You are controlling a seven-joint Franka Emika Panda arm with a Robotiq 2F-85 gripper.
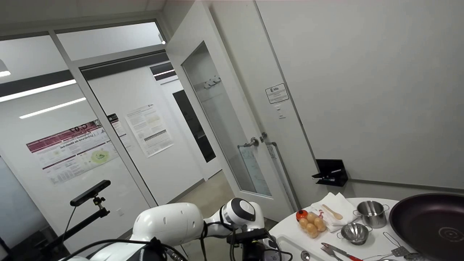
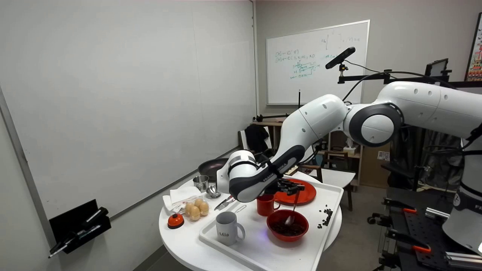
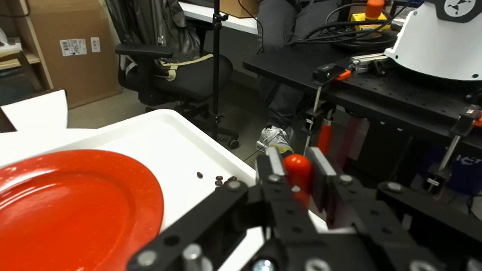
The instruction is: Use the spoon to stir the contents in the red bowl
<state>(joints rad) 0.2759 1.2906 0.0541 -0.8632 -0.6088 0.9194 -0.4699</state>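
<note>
In the wrist view, your hand (image 3: 297, 162) has its fingers clamped on the red handle of the spoon (image 3: 297, 171), whose rounded end shows between them. To the hand's left in this view, the red plate (image 3: 83, 210) lies on the white tray (image 3: 150, 139), with a few loose beans (image 3: 219, 183) nearer the fingers.

In an exterior view, the spoon slants down from your hand and its metal head is inside the red bowl (image 2: 289, 238), below the hand. You cannot tell how deep the head sits in the dark contents (image 2: 284, 229). The red mug (image 2: 264, 206) stands lower than the hand and just beside the bowl; the grey mug (image 2: 226, 227) is farther from the hand. The tray rests on the tabletop (image 2: 179, 241).

In an exterior view, the brown eggs (image 1: 311, 228) and the wooden spoon (image 1: 336, 215) lie well apart from your hand, whose fingertips are out of sight there.

You appear to be at the stirring step. Next you probably need to settle the head into the contents and circle slowly inside the rim; a wide sweep could knock the red mug or drag the bowl. Your hold looks high on the handle, so the spoon may pivot between the fingers.
</note>
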